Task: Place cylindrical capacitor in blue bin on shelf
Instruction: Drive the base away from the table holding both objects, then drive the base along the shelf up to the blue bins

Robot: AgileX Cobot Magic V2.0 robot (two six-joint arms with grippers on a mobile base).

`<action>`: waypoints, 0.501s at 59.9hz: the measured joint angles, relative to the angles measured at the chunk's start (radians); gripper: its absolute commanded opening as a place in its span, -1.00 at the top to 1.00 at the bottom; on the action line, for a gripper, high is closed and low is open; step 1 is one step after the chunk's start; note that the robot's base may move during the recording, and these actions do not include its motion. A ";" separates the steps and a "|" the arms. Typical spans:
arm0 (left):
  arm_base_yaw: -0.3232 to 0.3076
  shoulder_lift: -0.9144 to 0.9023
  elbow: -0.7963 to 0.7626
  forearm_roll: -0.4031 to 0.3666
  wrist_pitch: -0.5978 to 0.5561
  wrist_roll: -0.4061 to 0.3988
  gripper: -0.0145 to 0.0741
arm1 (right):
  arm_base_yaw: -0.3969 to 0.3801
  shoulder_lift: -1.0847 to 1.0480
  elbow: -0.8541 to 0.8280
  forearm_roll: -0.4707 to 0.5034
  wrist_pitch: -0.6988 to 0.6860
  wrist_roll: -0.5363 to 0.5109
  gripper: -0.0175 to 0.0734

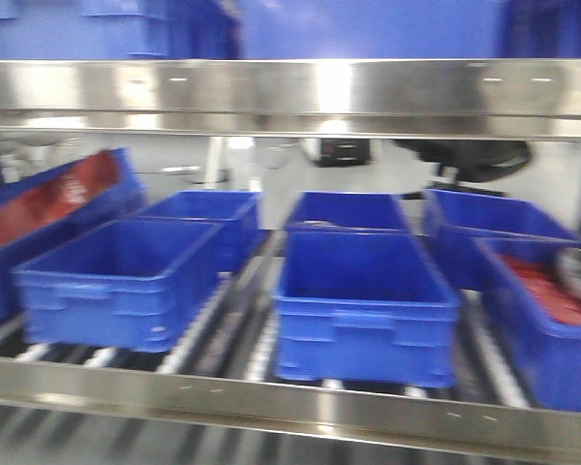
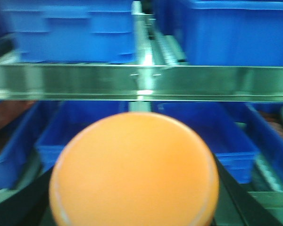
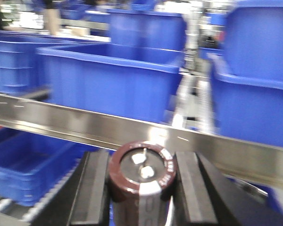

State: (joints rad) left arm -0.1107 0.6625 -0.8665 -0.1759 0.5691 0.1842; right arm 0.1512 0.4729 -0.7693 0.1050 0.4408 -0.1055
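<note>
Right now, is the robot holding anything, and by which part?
The right arm's fingers clamp the cylindrical capacitor by its sides. The left arm's fingers appear to grip an orange round object by its edges.

My right claw [image 3: 142,186] has two thick, matte black fingers [image 3: 95,188] with flat, squared inner faces; my left claw [image 2: 134,212] shows only blurred black edges at the lower corners.

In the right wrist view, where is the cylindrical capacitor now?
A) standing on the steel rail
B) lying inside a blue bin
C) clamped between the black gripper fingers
C: the cylindrical capacitor stands upright between the black fingers of the right gripper, in front of the shelf rail.
</note>
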 measured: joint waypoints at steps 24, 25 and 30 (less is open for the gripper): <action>0.000 0.000 0.000 0.000 0.000 0.000 0.92 | 0.000 0.000 0.000 0.000 0.000 0.000 0.88; 0.000 0.000 0.000 0.000 0.000 0.000 0.92 | 0.000 0.000 0.000 0.000 0.000 0.000 0.88; -0.002 0.000 0.000 0.000 0.000 0.000 0.92 | 0.000 0.000 0.000 0.000 0.000 0.000 0.88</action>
State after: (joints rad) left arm -0.1130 0.6625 -0.8665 -0.1759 0.5691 0.1842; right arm 0.1512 0.4729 -0.7693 0.1050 0.4408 -0.1055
